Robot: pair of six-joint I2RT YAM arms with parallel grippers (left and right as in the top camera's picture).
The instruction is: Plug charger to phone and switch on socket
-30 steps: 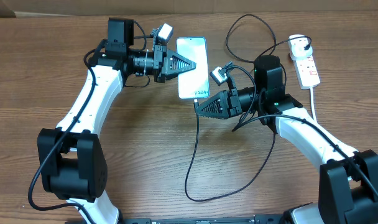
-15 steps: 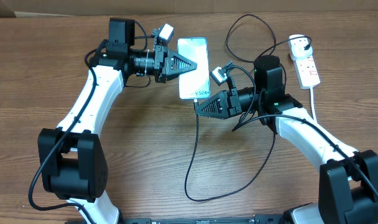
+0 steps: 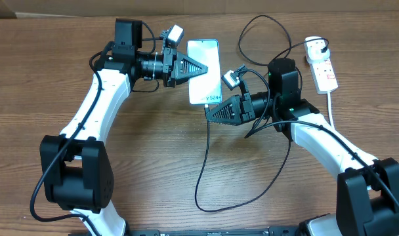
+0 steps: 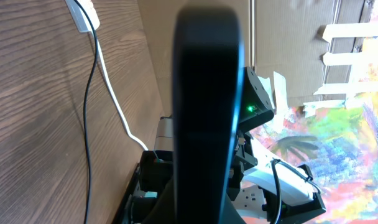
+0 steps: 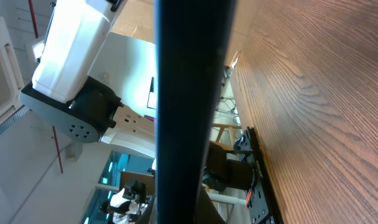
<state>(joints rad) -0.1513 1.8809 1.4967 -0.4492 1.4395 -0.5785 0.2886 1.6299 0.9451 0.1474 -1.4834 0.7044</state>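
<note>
Nearest, the one charger (image 3: 201,172) loops its black cable across the table (image 3: 153,151) up to the right pincer (image 3: 209,112), which is clenched on its tip at the lower edge of the single phone (image 3: 211,59). Beyond, the left pincer (image 3: 204,68), clenched and empty, lies over the screen. Farthest sits the one socket (image 3: 325,73). Nothing has moved in the past second, so plugging in looks stalled.

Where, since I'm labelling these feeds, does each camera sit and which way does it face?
Overhead: above the table, looking straight down at phone and socket; left arm, right arm, left gripper, right gripper show.
Left wrist: on the left arm, rolled sideways, looking past its shut gripper toward the right arm.
Right wrist: rolled sideways, looking past its blurred gripper toward the left arm.
Shared: both wrist views show the table and the opposite arm.
</note>
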